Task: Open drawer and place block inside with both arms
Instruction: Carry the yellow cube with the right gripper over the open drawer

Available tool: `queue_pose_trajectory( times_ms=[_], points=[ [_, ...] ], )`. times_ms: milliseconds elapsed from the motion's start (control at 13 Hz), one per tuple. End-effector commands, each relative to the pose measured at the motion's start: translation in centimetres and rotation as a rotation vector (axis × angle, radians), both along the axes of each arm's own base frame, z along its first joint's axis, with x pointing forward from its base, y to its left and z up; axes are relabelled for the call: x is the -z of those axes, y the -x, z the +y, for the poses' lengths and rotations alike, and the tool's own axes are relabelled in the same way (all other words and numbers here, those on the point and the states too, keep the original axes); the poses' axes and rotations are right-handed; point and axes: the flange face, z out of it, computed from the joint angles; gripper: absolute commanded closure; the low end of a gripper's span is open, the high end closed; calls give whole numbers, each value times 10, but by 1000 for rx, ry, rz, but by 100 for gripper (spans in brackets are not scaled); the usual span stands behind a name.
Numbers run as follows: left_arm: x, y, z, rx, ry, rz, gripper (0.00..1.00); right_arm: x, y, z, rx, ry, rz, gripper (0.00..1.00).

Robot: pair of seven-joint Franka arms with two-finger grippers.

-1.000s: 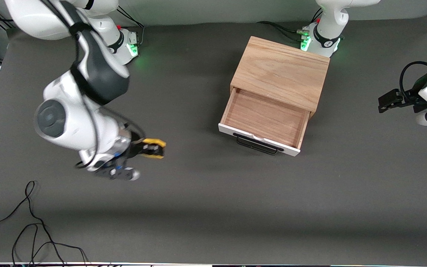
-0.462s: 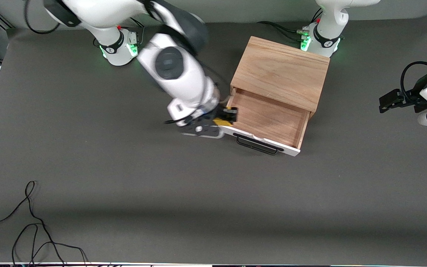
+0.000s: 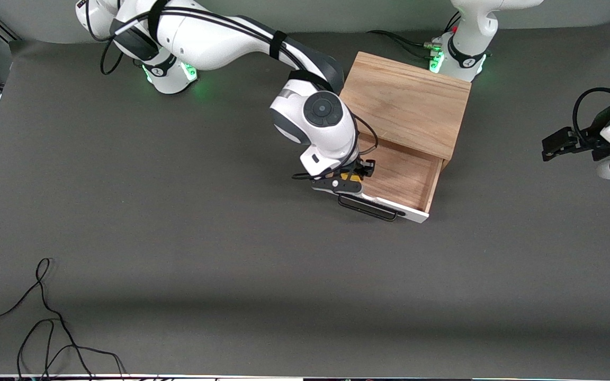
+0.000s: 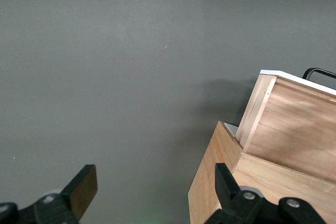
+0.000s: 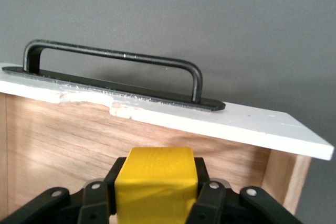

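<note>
Right gripper [image 3: 348, 179] moved block [image 5: 156, 184] over drawer [image 3: 411, 182]; grey table [image 3: 231, 264].

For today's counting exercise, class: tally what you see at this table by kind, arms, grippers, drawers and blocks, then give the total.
Robot arms: 2
Grippers: 2, the right gripper shut on the block over the open drawer, the left gripper open, waiting at the left arm's end of the table
Drawers: 1, the drawer, in the wooden box
Blocks: 1, the block, yellow
Total: 6
</note>
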Motion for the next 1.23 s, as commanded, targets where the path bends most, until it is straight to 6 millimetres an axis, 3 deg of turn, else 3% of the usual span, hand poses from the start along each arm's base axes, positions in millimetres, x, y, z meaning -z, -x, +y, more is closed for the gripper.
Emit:
queue_pose_trajectory(
  times_ms=[0,231,462,538,615,692,846,1154],
  points=[
    [-6,3,2,14,3,-2,0,-3,3,9,44,5,-4,100],
    [-5,2,1,16,3,-2,0,20,18,19,37,34,15,100],
    [-3,1,1,16,3,0,0,22,22,22,77,40,24,85],
    [-3,1,1,16,3,1,0,22,27,26,72,42,22,49],
    [-3,1,1,16,3,1,0,22,30,28,56,55,-2,30],
    [-3,1,1,16,3,1,0,22,29,27,43,70,-34,0],
    [-3,1,1,16,3,1,0,18,29,29,52,69,-43,0],
    [-2,1,1,16,3,3,0,-9,28,30,139,41,-47,0]
  ],
)
